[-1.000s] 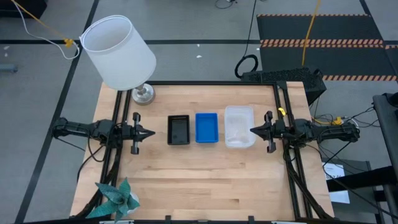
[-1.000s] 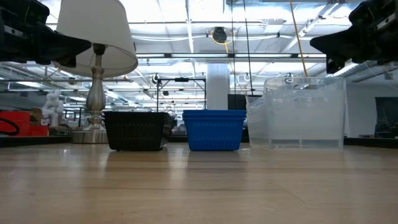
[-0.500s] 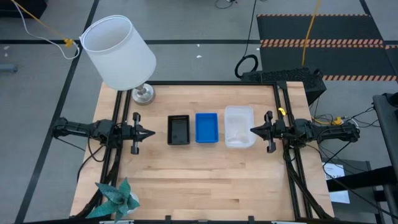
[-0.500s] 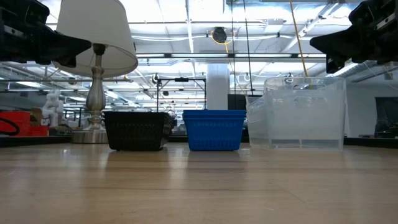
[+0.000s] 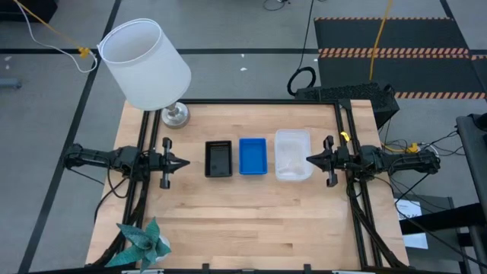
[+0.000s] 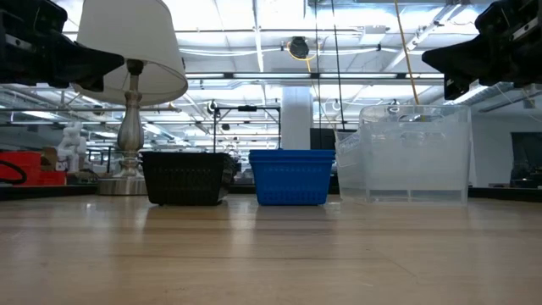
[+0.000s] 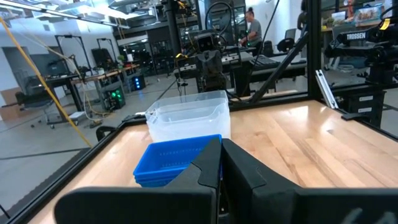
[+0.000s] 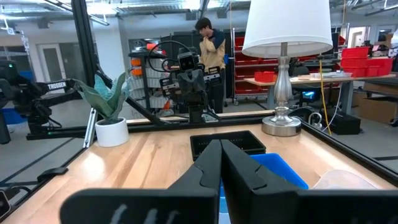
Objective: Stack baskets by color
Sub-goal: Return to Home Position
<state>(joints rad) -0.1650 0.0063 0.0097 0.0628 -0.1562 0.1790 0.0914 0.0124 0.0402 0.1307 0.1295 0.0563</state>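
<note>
Three groups of baskets stand in a row across the middle of the table, bottoms on the wood: black at the left, bright blue in the middle, clear at the right. The blue one shows layered rims, and the clear one stands tallest, with offset nested walls. My left gripper hovers shut at the table's left edge, pointing level at the row, apart from the black basket. My right gripper hovers shut at the right edge, its tip just above the clear basket's right rim.
A white-shaded lamp stands on its metal base at the far left corner. A teal succulent-like plant in a white pot sits at the near left corner. Bare wood lies in front of the row. A person stands beyond the table.
</note>
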